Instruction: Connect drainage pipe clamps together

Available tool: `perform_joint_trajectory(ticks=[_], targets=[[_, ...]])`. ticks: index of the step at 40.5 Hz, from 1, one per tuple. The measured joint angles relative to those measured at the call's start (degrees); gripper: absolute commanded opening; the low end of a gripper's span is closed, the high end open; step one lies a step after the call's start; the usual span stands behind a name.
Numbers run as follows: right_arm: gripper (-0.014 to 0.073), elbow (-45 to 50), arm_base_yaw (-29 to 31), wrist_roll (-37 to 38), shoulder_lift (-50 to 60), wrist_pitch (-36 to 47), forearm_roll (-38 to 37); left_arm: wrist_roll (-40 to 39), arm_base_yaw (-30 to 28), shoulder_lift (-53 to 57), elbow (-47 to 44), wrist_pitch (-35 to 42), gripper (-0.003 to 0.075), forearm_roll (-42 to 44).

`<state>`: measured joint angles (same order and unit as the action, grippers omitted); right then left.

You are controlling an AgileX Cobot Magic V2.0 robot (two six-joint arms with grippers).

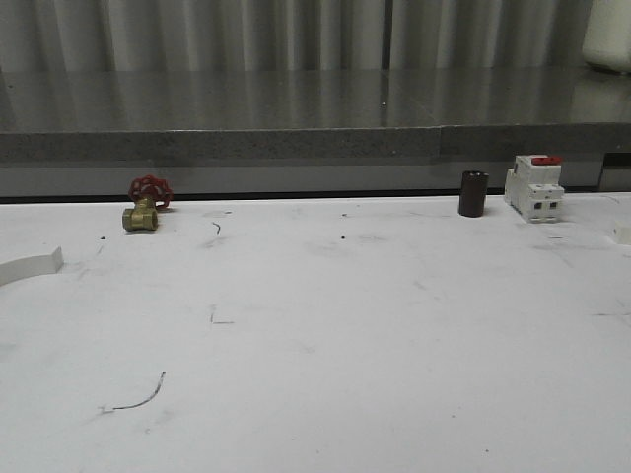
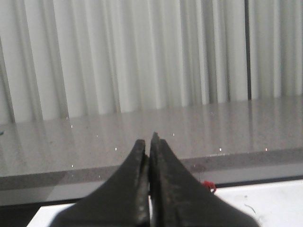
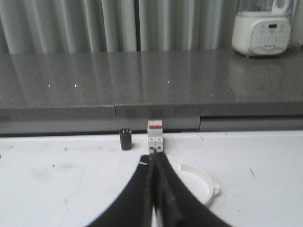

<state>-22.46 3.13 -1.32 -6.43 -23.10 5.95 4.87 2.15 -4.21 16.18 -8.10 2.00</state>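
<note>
One white half-ring clamp (image 1: 30, 266) lies at the table's left edge, cut off by the frame. Another curved white clamp (image 3: 208, 179) with a small side lug lies on the table just beyond and beside my right gripper (image 3: 155, 158), partly hidden by its fingers. The right jaws are pressed together with nothing between them, well above the table. My left gripper (image 2: 150, 142) is also shut and empty, held up and facing the grey counter, away from either clamp.
A brass valve with a red handwheel (image 1: 146, 205) stands at the back left. A dark cylinder (image 1: 473, 193) and a white switch with a red top (image 1: 533, 187) stand at the back right. A small white piece (image 1: 623, 233) pokes in at the right edge. A grey counter ledge (image 1: 315, 143) runs behind the table.
</note>
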Motion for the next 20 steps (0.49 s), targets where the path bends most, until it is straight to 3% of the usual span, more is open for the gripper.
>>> perform_joint_trajectory(ticks=[9, 13, 16, 20], targets=[[-0.0060, -3.25, 0.00, 0.00, -12.09, -2.35, 0.00, 0.00, 0.00, -12.91, 4.39, -4.97, -0.0020, 0.23], [-0.0008, -3.25, 0.00, 0.00, -13.15, -2.38, 0.00, 0.00, 0.00, -14.47, 4.79, -4.97, 0.0000, 0.28], [0.0108, -3.25, 0.00, 0.00, -13.26, -2.38, 0.00, 0.00, 0.00, -14.67, 4.78, -4.75, 0.0093, 0.37], [0.0332, -3.25, 0.00, 0.00, -13.29, -2.38, 0.00, 0.00, 0.00, -14.67, 4.78, -4.75, 0.0316, 0.37]])
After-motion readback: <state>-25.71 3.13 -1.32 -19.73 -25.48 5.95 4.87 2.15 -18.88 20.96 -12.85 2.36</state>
